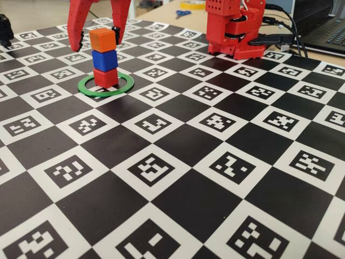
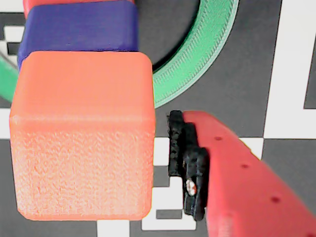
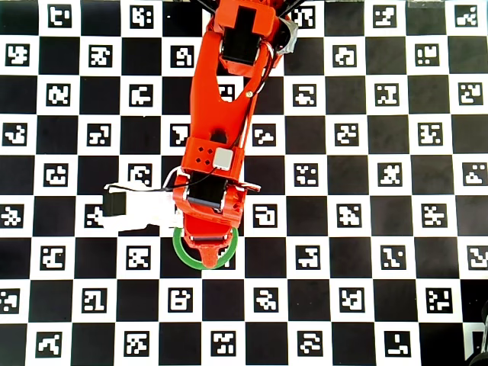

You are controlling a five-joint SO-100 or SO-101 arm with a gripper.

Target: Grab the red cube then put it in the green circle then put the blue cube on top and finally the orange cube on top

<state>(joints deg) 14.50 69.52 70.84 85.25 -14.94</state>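
Around the top of the stack, we are holding our hand spread, its two red fingers straddling the orange cube with a visible gap on each side, so it is released and grasping nothing. In the wrist view, the black pad on one finger is sitting just beside the right face of the orange cube without touching it; the other finger is lying outside that view.

In the fixed view, we are seeing the orange cube resting on the blue cube, which is resting on the red cube. The three are forming one upright column, each cube turned slightly against the one below. The red cube is standing inside the green circle. In the wrist view, the blue cube is showing directly behind the orange one, with an arc of the green circle curving past on the right.

In the overhead view, our arm is reaching down the picture from its base at the top edge and is covering the stack; only the lower arc of the green circle is showing beneath it. The checkered marker board is covering the desk, and the arm's red base is standing at its far edge in the fixed view.
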